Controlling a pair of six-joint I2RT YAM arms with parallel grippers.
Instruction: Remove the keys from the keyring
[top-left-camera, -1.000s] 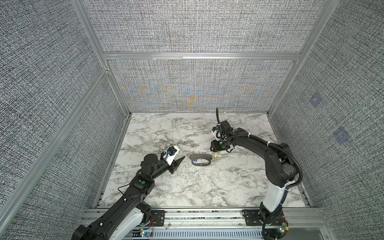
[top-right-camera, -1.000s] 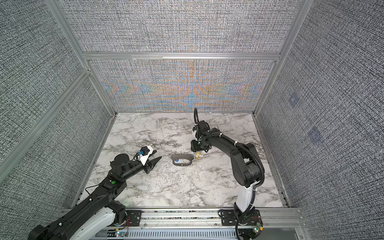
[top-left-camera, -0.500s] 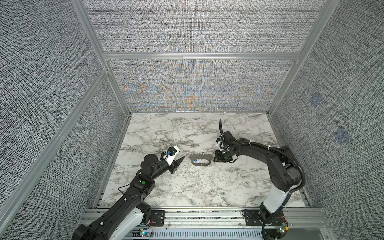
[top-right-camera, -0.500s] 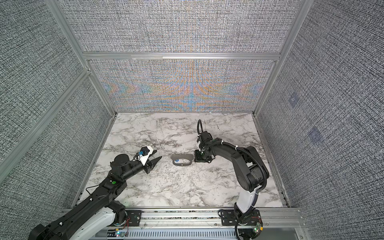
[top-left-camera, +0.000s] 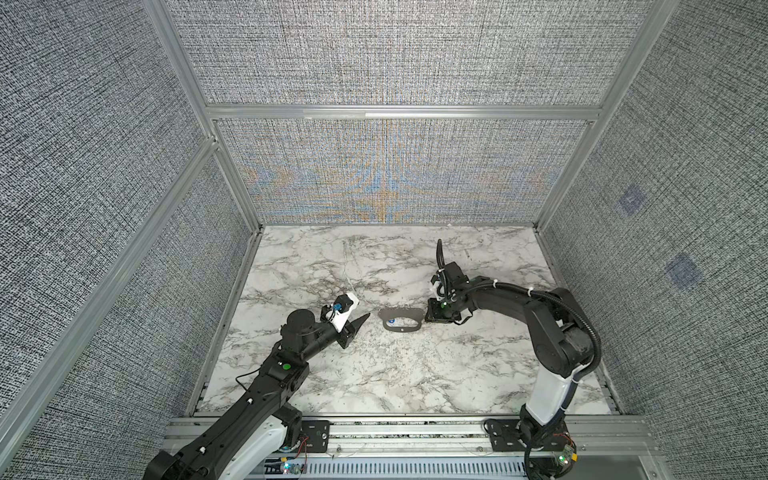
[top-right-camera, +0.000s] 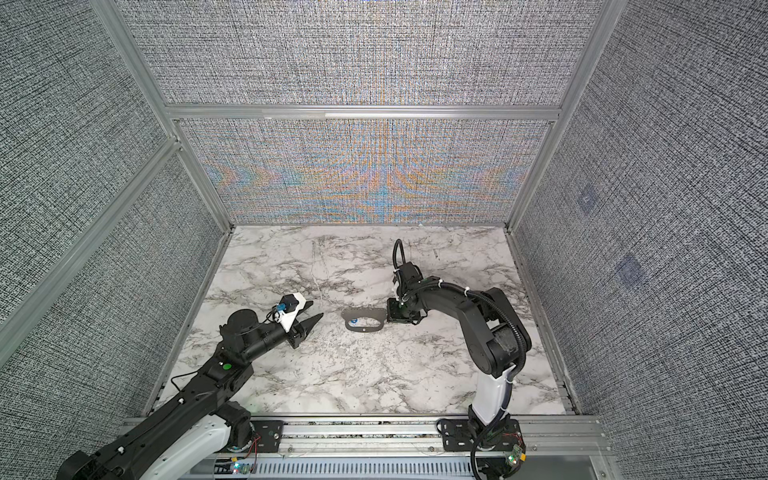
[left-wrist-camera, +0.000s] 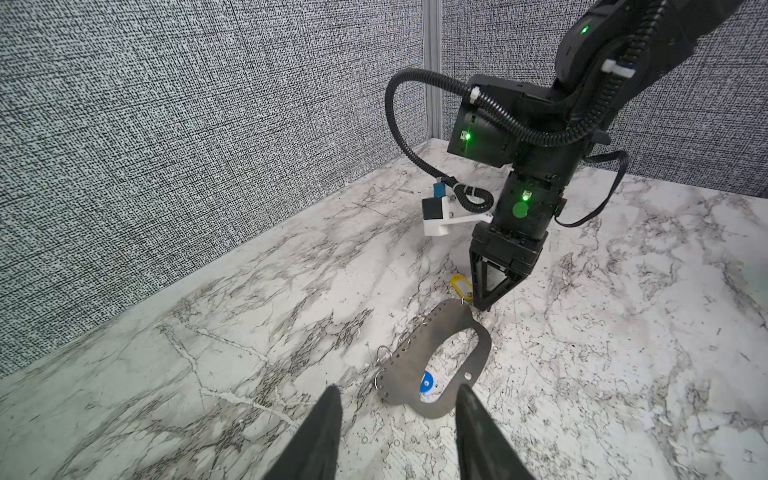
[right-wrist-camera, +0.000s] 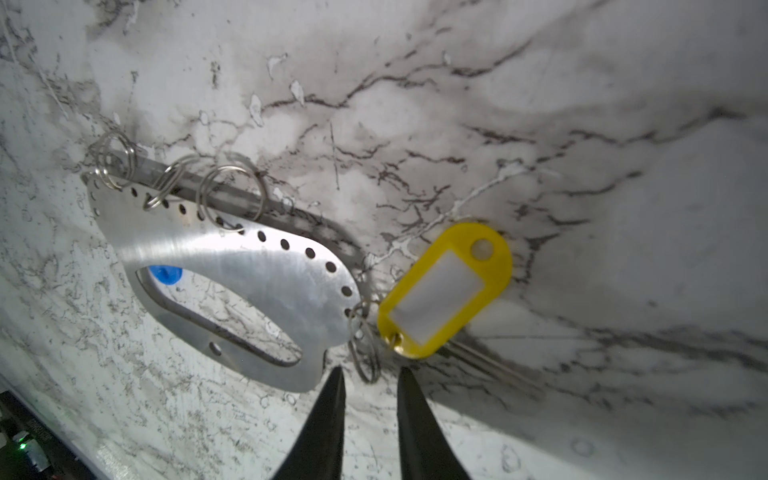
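The keyring (right-wrist-camera: 249, 266) is a flat grey metal loop with holes along one edge, lying on the marble table in both top views (top-left-camera: 401, 330) (top-right-camera: 362, 330). A yellow-tagged key (right-wrist-camera: 444, 291) hangs from a small wire ring at its right end. A blue tag (right-wrist-camera: 165, 274) shows through the loop's opening. My right gripper (right-wrist-camera: 371, 374) points down at that right end, its jaws a narrow gap apart with the tip of the wire ring between them, touching neither. My left gripper (left-wrist-camera: 397, 390) stands open just left of the keyring (left-wrist-camera: 415, 361), holding nothing.
Several empty wire rings (right-wrist-camera: 232, 195) stick up along the keyring's holed edge. Grey fabric walls with aluminium posts (top-left-camera: 232, 183) close in the marble table (top-left-camera: 415, 374) on three sides. A metal rail (top-left-camera: 415, 432) runs along the front.
My right gripper has swung down and forward to the keyring's right end, and its jaws have narrowed. The left arm has stayed still.
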